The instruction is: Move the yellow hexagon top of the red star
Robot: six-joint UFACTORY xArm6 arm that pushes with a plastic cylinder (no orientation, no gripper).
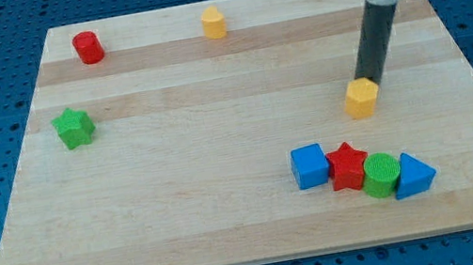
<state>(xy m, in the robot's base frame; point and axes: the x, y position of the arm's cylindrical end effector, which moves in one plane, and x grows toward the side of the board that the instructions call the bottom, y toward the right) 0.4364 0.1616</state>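
Note:
The yellow hexagon (360, 98) sits right of the board's middle. The red star (348, 166) lies below it, slightly to the view's left, in a row between a blue cube (309, 166) and a green cylinder (380, 174). My tip (367, 81) is at the hexagon's upper edge, touching or nearly touching it. The rod rises from there toward the view's top right.
A blue triangle (413, 176) ends the row at the right. A green star (74, 128) sits at the left. A red cylinder (89, 46) and a second yellow block (213, 22) sit near the top edge of the wooden board (231, 219).

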